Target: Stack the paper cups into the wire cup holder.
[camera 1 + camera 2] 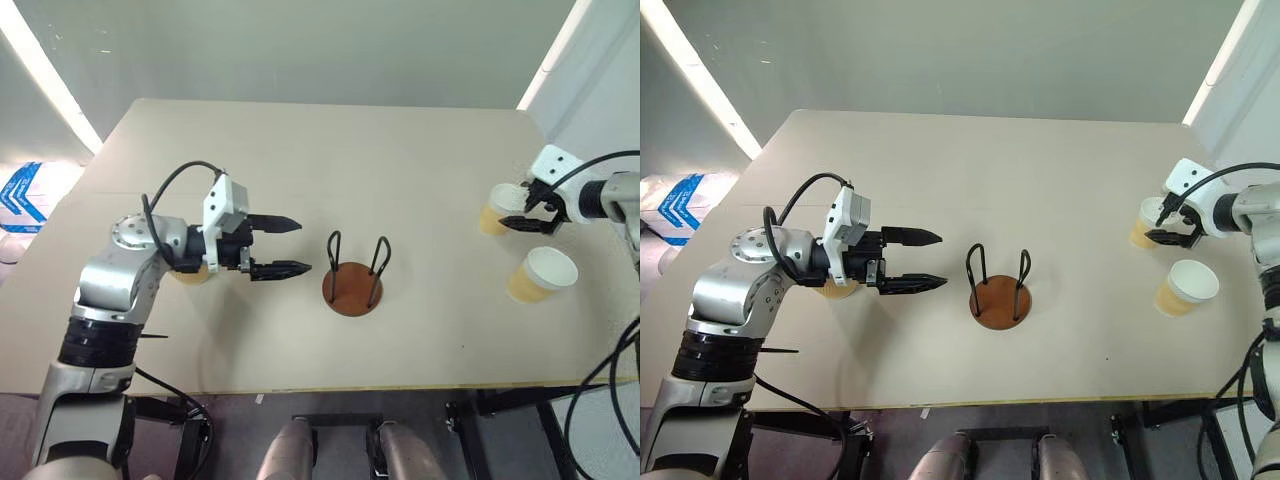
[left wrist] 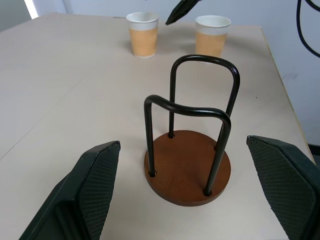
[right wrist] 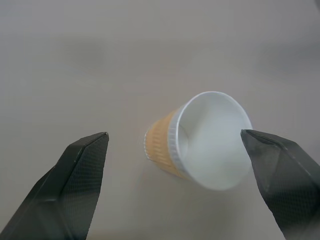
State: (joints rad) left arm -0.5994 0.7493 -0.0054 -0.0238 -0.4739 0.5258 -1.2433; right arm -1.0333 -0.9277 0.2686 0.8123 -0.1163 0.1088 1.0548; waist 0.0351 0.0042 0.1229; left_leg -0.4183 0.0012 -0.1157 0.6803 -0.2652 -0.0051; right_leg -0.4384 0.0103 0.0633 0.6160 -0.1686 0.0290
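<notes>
- The left end effector [image 1: 285, 246] stands wide open and holds nothing, its two black fingers level and aimed across the bench at the wire cup holder [image 1: 353, 276], a short gap away.
- Behind this end effector's wrist, a paper cup [image 1: 191, 272] sits on the bench, mostly hidden by the arm.
- The right end effector [image 1: 1172, 226] is also spread wide and holds nothing; it hovers over the far cup [image 1: 1145, 222] near the bench's right edge. In the right wrist view that cup [image 3: 200, 142] lies between the fingers, mouth up.
- The near cup [image 1: 1186, 288] stands just beside it, closer to the front edge, apart from the first.
- All visible cups stand upright, long axis vertical, white rims up.
- The holder stands upright at mid-bench, towards the front, reddish-brown disc flat on the surface, its two black wire loops rising vertically, with no cup in it.
- The bench [image 1: 400, 170] is a plain beige top.
- Pale grey walls surround it; a blue-and-white bag [image 1: 22, 193] lies beyond the bench's left side.
</notes>
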